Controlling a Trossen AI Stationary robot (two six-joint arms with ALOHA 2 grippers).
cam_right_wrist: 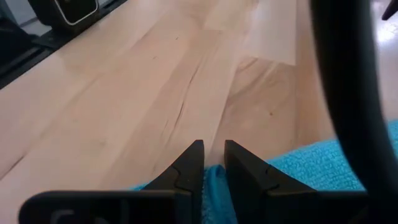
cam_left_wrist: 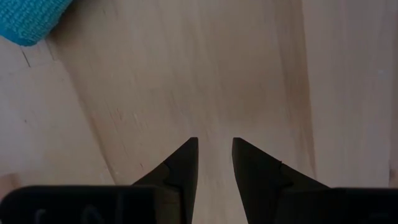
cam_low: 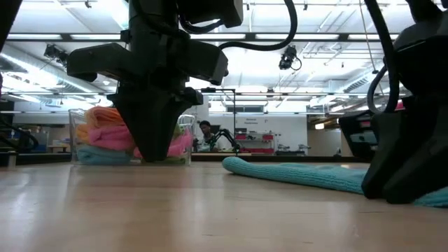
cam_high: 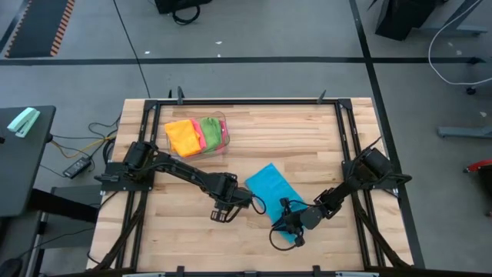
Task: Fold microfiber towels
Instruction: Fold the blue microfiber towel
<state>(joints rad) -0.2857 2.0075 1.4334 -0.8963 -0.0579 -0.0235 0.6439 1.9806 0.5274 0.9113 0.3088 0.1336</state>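
Observation:
A blue microfiber towel [cam_high: 270, 185] lies folded into a narrow strip on the wooden table, running slantwise from mid-table toward the near edge. My right gripper [cam_high: 287, 231] sits low at the strip's near end, shut on the blue cloth [cam_right_wrist: 311, 168]. My left gripper [cam_high: 223, 209] points down over bare wood just left of the towel. Its fingers [cam_left_wrist: 215, 144] are slightly apart with nothing between them, and a towel corner [cam_left_wrist: 28, 18] shows off to one side. Orange, pink and green towels lie in a clear bin [cam_high: 224, 121]. My right gripper has the blue towel's near end [cam_right_wrist: 214, 179] between its two fingers. The fingers slant down at it from the table's right side. One layer or several, I cannot tell. The rest of the towel [cam_low: 301, 175] lies flat on the table.
The clear bin [cam_low: 73, 133] with the stacked towels stands at the far left of the table. A dark metal frame [cam_high: 338, 108] runs along the table's edges. Bare wood lies between the bin and the near edge.

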